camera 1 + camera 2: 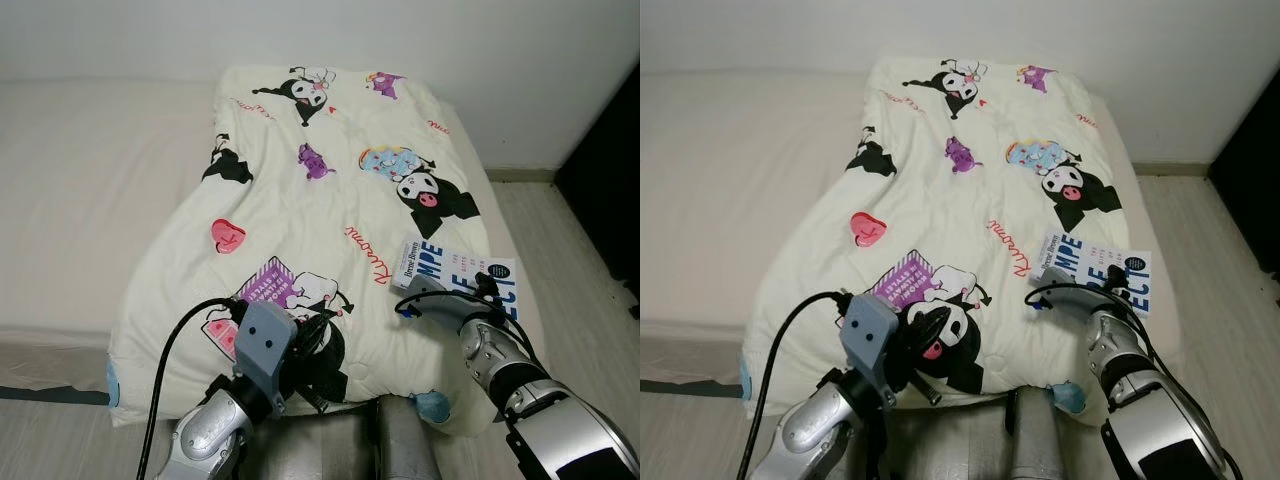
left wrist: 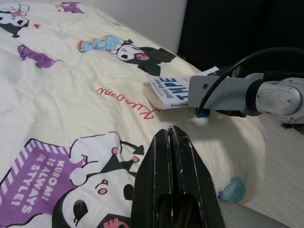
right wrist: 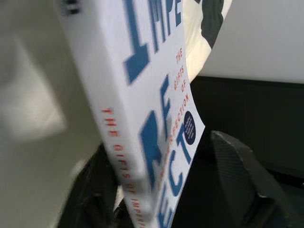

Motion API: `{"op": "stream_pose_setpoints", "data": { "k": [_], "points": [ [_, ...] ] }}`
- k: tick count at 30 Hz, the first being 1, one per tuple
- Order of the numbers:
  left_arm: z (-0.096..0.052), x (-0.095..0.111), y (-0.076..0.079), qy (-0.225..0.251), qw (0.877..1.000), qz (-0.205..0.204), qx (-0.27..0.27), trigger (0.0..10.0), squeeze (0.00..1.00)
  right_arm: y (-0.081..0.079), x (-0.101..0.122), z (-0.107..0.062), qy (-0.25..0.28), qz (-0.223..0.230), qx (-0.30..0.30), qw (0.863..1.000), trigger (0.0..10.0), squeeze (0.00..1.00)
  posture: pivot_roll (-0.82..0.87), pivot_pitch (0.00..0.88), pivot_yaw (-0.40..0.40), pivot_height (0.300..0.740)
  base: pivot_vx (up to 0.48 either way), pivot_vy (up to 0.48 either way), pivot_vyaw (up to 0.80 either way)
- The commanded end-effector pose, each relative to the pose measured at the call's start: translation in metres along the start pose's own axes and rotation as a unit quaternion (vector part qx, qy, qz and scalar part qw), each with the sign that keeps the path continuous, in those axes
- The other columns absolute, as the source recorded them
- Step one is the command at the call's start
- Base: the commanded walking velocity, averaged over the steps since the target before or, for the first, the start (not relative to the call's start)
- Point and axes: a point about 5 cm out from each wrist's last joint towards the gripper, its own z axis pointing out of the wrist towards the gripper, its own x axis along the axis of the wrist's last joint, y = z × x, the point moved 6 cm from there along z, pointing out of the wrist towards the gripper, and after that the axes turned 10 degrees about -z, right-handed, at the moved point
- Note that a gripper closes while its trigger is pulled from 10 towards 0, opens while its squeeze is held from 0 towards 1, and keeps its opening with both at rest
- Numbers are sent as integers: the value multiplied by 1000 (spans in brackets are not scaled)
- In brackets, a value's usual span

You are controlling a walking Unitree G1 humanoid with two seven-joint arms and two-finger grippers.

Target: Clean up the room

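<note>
The right gripper [image 3: 161,190] straddled a white book [image 1: 455,272] on the cartoon blanket [image 1: 300,220], apparently not clamped; the left gripper [image 2: 172,142] hovered pressed together nearby.

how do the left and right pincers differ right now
The left pincer is shut and empty, hovering over the cream cartoon-print quilt near the bed's foot. The right pincer is open, its black fingers either side of the white paperback book with blue lettering. Both are low over the bed.
</note>
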Motion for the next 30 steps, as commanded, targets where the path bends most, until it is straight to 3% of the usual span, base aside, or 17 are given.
{"op": "stream_pose_setpoints", "data": {
  "k": [1, 2, 3, 4, 20, 24, 25, 27, 28, 29, 30],
  "points": [
    [-2, -7, 0, -13, 1000, 1, 0, 10000, 0, 2, -6, 1, -5, -6, 2, 1000, 2471, 0, -32, 311, -12, 592, 0, 0, 0],
    [-2, -7, 0, -15, 1000, 3, -2, 10000, 0, 2, -6, 1, -5, -5, 2, 1000, 1490, 0, -32, 311, -11, 592, 0, 0, 0],
    [-2, -7, 0, -15, 1000, 3, -2, 10000, 0, 2, -6, 1, -5, -5, 2, 1000, 1490, 0, -32, 311, -11, 592, 0, 0, 0],
    [-2, -7, 1, -16, 1000, 4, -3, 10000, 0, 2, -6, 1, -5, -4, 3, 1000, 0, 0, -32, 312, -10, 592, 0, 0, 0],
    [-2, -9, -7, -9, 1000, 21, 10, 10000, 0, 7, -3, 2, -3, 14, 1, 1000, 0, 0, -41, 274, -17, 592, 0, 0, 0],
    [-4, -2, -24, 2, 999, 19, 44, 10000, 0, 23, 18, 4, 21, 61, -22, 998, 0, 0, -59, 212, -22, 592, 0, 0, 0],
    [-7, 3, -40, 13, 997, 19, 78, 10000, 0, 36, 44, 4, 53, 107, -28, 992, 1137, 0, -63, 182, -22, 592, 0, 0, 0],
    [-8, 5, -44, 15, 996, 19, 85, 10000, 0, 38, 50, 4, 60, 116, -29, 991, 1137, 0, -63, 182, -22, 592, 0, 0, 0],
    [-11, 6, -52, 19, 994, 14, 102, 10000, 0, 41, 66, 2, 82, 134, -23, 987, 8824, 0, -68, 133, -19, 592, 0, 0, 0],
    [-13, 6, -59, 19, 993, 9, 117, 10000, 0, 43, 80, -1, 101, 151, -16, 983, 10000, 0, -74, 116, -16, 592, 0, 0, 0],
    [-13, 6, -59, 19, 993, 9, 117, 10000, 0, 43, 80, -1, 101, 151, -16, 983, 10000, 0, -74, 116, -16, 592, 0, 0, 0]
  ]
}}
